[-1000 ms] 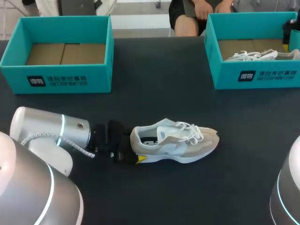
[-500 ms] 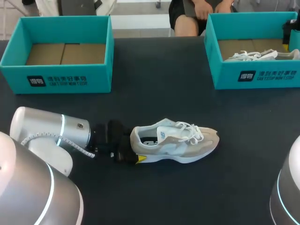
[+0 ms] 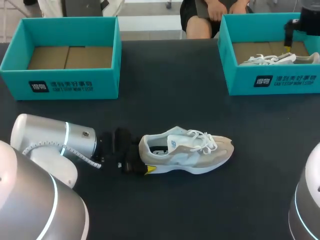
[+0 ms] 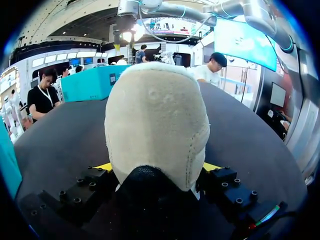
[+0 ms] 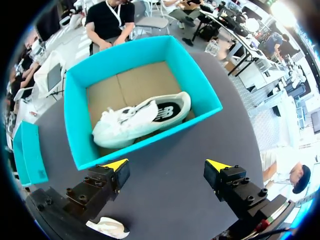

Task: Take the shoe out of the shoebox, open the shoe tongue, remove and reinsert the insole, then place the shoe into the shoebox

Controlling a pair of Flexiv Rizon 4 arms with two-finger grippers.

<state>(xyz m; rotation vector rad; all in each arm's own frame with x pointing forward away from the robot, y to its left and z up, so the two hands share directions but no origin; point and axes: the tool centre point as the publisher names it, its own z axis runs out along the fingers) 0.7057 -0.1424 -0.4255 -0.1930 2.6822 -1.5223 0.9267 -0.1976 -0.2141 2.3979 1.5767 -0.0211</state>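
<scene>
Yellow-tipped fingers (image 4: pixel 106 166) of the left gripper (image 4: pixel 157 167) clamp the heel of a beige-and-white shoe (image 3: pixel 187 150) from both sides. The shoe stands upright on its sole on the dark table (image 3: pixel 165 95), white laces up, with its toe pointing away from the left arm. Far from that shoe, beyond its toe end, the right gripper (image 5: pixel 167 167) hangs with its fingers (image 5: pixel 116 165) spread wide and nothing between them. It is over a teal shoebox (image 3: pixel 272 80) at the table's far edge. A second, white shoe (image 5: pixel 137 120) stands upright on that box's cardboard floor. An open teal shoebox (image 3: pixel 65 82) sits well beyond the clamped shoe's heel end, also at the far edge, showing only its cardboard floor.
</scene>
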